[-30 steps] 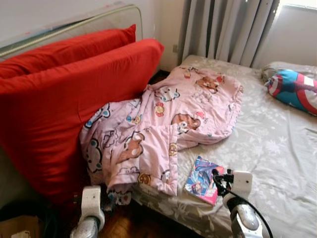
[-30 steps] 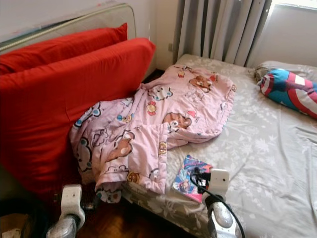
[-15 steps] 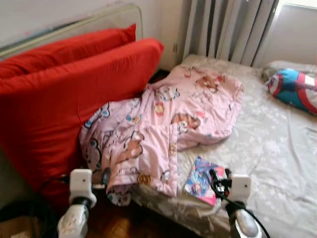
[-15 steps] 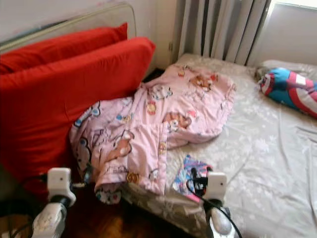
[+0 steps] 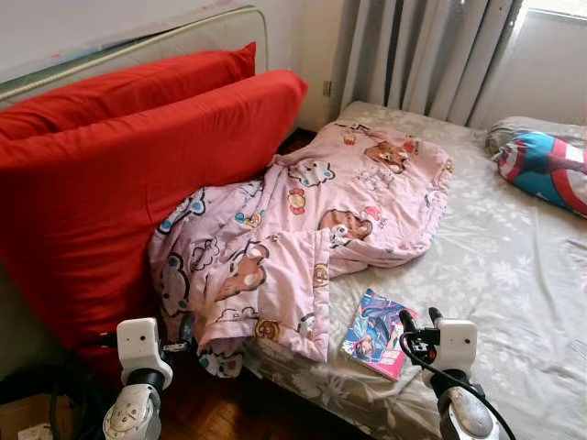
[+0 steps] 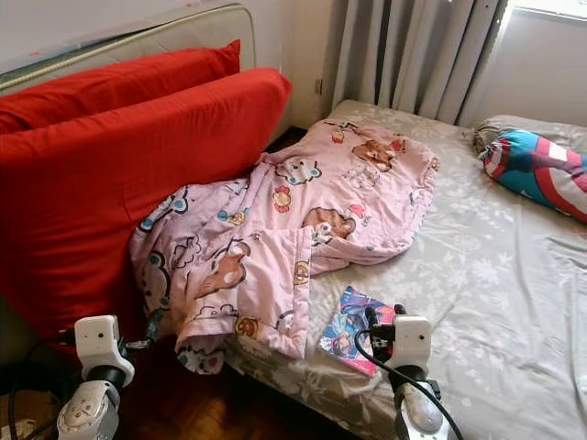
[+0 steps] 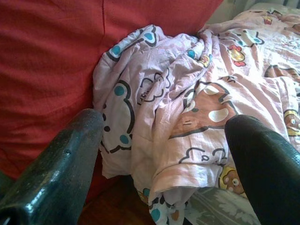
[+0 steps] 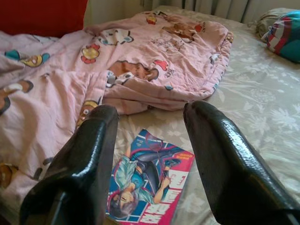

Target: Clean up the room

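R gripper (image 8: 150, 154) is spread wide, nothing between the fingers, hovering near edge of bed (image 5: 514, 275) w/ the comic book (image 5: 377, 321) lying flat just ahead & below it. L gripper (image 7: 164, 164) also spread, empty, low at the near left, facing the hanging corner of the pink blanket (image 5: 312, 229) where it spills off the mattress toward the red cushions (image 5: 119, 174).

Outward: blanket is crumpled, covers the left part of the bed from the near edge to the far side, one flap folded over just left of the book. Book & blanket look just apart, maybe touching at the flap, can't tell. Far right, a blue/red/white striped pillow (image 5: 548, 168) on the grey floral sheet. Curtains (image 5: 422, 55) at the far wall.

Handling, my guess: book is thin, light, a bit floppy, glossy cover so prob slippery; flat on soft sheet, so hard to get a finger under. Best taken at a free edge, near corner or right side. Blanket soft, bulky, will drag & bunch; grab the loose hanging corner.

Hard to see: floor under the bed edge is dark; cables & a cardboard box (image 5: 27, 422) at near left are cut off; pillow cropped at the right; what lies under the blanket is hidden.
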{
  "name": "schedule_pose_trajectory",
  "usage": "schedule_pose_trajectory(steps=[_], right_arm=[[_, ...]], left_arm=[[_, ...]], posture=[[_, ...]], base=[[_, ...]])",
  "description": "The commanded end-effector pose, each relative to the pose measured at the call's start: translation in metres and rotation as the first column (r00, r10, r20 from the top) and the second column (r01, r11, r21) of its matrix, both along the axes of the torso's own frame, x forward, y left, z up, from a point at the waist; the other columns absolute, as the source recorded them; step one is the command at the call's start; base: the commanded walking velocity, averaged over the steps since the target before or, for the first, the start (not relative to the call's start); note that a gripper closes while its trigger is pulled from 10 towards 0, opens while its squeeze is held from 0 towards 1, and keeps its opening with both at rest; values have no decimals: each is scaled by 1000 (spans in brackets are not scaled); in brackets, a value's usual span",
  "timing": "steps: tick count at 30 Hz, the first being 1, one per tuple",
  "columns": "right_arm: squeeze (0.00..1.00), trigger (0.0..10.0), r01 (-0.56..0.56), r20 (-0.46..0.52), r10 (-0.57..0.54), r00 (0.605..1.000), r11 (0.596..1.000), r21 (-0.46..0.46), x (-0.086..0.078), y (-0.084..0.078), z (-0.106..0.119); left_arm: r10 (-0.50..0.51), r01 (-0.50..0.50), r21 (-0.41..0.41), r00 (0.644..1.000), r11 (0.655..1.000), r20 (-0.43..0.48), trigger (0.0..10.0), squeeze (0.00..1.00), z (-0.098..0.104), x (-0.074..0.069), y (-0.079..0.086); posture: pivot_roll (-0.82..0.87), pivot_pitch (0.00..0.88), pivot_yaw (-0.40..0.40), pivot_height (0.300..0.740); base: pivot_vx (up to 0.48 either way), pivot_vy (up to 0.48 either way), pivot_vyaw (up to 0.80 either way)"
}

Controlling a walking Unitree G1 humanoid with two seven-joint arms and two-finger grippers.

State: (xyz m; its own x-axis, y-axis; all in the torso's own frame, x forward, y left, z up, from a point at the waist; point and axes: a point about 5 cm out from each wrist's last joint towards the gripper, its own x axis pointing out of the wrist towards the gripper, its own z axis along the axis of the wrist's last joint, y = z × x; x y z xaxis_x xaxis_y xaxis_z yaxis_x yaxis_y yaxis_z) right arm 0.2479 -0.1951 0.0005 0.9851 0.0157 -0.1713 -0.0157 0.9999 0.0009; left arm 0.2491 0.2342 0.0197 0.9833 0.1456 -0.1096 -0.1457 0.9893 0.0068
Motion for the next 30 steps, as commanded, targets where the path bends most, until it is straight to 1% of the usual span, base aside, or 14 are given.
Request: schedule_pose_trajectory(steps=[1,2,3,4,8,17,22,30], right_arm=[[0,10000,-5,6,5,1000,1000,-12,1,-1,2],[0,10000,-6,2,6,1000,1000,-9,2,-1,2],[0,10000,2,-5,-2,1000,1000,19,2,-1,1],[0,10000,5,-7,-4,1000,1000,27,2,0,1],[0,10000,20,-6,-20,1000,999,38,4,0,2],[0,10000,61,-14,-61,998,997,48,6,-1,2],[0,10000,93,-38,-90,995,994,60,5,-3,-1],[0,10000,87,-29,-85,996,994,60,8,-2,0]], left_arm=[[3,-3,-2,1000,1000,5,10000,0,3,3,1],[3,-3,-7,1000,1000,4,10000,0,4,4,1],[-11,11,-13,1000,1000,5,10000,0,6,6,-2],[-15,15,-14,1000,1000,5,10000,0,6,6,-2],[-43,43,-10,999,999,4,10000,0,6,9,-8],[-44,44,-9,999,999,4,10000,0,7,11,-7],[-58,58,-2,998,998,3,10000,0,9,12,-8],[-59,59,-2,998,998,4,10000,0,10,13,-8]], posture=[[-96,0,-54,740],[-97,0,-53,740],[-97,0,-53,740],[-97,0,-53,740],[-97,0,-48,740],[-93,0,-41,740],[-90,0,-41,740],[-82,0,-42,740]], base=[[0,0,0],[0,0,400],[0,0,0],[0,0,0],[0,0,0],[0,0,0],[272,0,0],[295,0,0]])
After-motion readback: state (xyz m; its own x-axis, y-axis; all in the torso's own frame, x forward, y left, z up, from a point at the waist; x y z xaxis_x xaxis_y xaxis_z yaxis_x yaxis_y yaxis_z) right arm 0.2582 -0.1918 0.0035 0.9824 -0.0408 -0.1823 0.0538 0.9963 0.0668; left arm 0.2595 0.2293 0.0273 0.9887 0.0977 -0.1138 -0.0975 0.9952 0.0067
